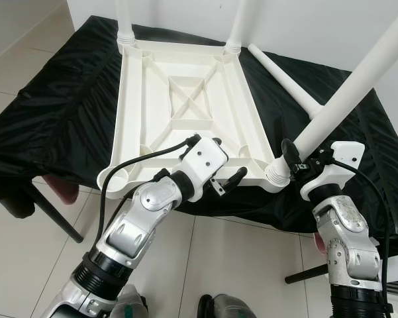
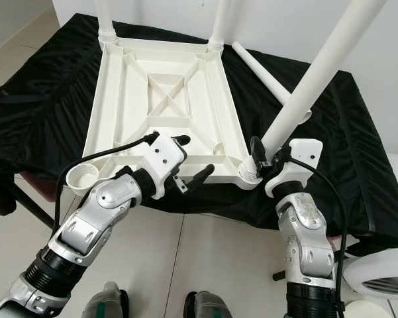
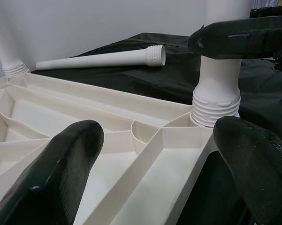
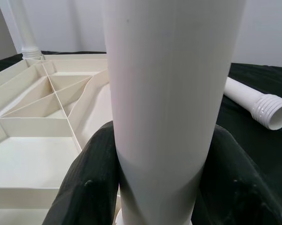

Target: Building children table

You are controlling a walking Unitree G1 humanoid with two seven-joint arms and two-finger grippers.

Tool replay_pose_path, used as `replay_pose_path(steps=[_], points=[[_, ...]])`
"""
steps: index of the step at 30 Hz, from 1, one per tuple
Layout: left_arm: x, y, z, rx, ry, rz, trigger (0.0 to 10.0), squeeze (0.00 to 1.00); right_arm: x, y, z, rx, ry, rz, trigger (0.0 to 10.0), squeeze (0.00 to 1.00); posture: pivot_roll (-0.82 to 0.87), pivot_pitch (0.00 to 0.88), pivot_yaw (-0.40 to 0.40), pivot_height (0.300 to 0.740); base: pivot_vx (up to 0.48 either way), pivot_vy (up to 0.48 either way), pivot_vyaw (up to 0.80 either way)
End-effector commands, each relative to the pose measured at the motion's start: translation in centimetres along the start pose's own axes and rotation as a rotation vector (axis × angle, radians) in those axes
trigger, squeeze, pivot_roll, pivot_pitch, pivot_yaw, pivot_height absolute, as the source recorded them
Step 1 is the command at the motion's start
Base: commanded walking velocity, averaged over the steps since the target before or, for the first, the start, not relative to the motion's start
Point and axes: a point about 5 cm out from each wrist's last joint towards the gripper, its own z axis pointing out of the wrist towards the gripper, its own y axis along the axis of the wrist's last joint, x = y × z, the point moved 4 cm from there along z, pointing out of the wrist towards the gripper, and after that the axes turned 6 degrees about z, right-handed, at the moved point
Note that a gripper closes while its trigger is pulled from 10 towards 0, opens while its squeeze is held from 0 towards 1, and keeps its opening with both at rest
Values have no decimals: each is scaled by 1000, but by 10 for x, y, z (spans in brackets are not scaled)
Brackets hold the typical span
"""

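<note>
**Tabletop upside down, third leg going into its corner socket**

Tabletop of white ribbed plastic (image 1: 185,112) lies upside down on a black cloth-covered bench (image 1: 53,112), its underside ribs facing up. At the near left corner an open round socket (image 2: 83,177) holds nothing. Two white tube legs already stand in the far corner sockets: the far left leg (image 1: 124,20) and the far right leg (image 1: 242,23).

Moving across, the left gripper (image 1: 218,167) hovers at the tabletop's near edge with its black fingers (image 3: 61,178) spread wide, one over the tray side and one off the rim, closed on nothing.

Next comes the near right corner, where a third white leg (image 1: 357,79) stands upright, its threaded collar (image 3: 215,110) seated in the socket. The right gripper (image 2: 268,159) clasps this leg low down, just above the collar, fingers (image 4: 91,183) pressed to both sides of the tube.

On the cloth beyond lies a fourth loose white leg (image 1: 288,83), threaded end pointing toward the right gripper's side.

The step in hand looks like fixing the third leg. Since it stands upright, the next move probably calls for turning it until the threads bite, with the left gripper well placed to brace the tabletop. After that, the loose leg should go into the vacant near left socket.
</note>
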Motion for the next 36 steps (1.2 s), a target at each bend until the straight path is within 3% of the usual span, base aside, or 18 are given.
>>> replay_pose_path(steps=[1,27,36], points=[[-2,8,0,-28,-12,20,10000,0,-9,-26,-5,107,-23,23,10000,0,22,90,-85,740,0,0,0],[-3,11,0,-36,-7,19,10000,0,-15,-28,15,176,12,1,10000,0,29,90,-85,740,0,0,0],[-2,11,-1,-32,0,25,10000,0,-18,-32,14,192,0,17,10000,0,32,96,-88,740,0,0,0]])
